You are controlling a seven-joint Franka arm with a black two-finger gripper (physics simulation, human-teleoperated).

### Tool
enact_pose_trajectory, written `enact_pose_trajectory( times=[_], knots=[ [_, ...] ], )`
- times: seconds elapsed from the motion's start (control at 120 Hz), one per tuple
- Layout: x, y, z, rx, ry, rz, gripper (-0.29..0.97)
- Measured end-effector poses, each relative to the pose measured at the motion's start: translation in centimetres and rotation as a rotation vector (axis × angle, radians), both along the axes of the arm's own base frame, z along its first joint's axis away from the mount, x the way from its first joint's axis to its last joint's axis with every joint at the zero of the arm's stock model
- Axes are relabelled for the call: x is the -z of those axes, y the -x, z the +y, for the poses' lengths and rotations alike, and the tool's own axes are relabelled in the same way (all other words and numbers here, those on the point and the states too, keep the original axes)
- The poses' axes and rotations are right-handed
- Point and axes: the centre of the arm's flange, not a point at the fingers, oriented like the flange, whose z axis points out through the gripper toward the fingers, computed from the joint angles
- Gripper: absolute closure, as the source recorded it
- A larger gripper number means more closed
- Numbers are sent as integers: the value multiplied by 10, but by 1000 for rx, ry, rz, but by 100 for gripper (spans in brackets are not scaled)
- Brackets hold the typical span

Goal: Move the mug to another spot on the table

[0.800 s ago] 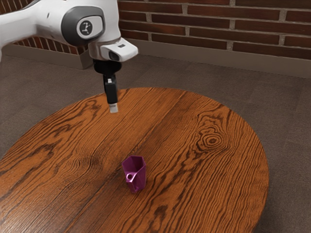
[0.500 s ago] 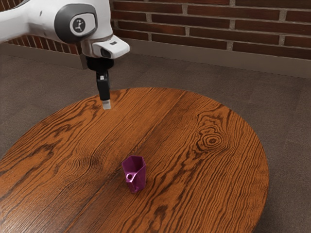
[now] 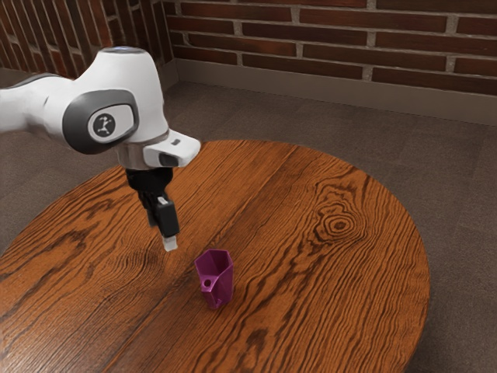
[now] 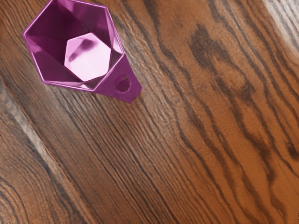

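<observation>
A small purple faceted mug (image 3: 215, 276) stands upright on the round wooden table (image 3: 334, 233), toward its front middle. Its stubby handle, with a round hole, points to the front left. My gripper (image 3: 169, 243) hangs on the exterior view's left of the mug, its tip well above the tabletop and a short gap from the mug's rim, touching nothing. In the wrist view the mug (image 4: 77, 49) is seen from above with its inside empty, off to one side of the hand and not under it.
Bare wood grain (image 4: 196, 140) spreads around the mug on all sides. The table's edge curves round at the exterior view's right. Brown carpet and a brick wall (image 3: 349, 39) lie behind.
My arm has swung from high over the table's back edge downward and forward, bringing the gripper close beside the mug. The mug has stayed where it was.
</observation>
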Motion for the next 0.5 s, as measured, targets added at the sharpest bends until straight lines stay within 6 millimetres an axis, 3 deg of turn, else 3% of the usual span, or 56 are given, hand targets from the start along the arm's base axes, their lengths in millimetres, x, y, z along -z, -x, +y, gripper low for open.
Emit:
enact_pose_trajectory(
  times=[0.217,0.35,0.442,0.5],
  knots=[
    [19,-4,-6,-193,-3,-32,0],
    [51,0,-16,-306,-17,-48,0],
    [65,0,-38,-329,-65,-118,0],
    [82,2,-41,-366,-80,-156,0]
  ],
)
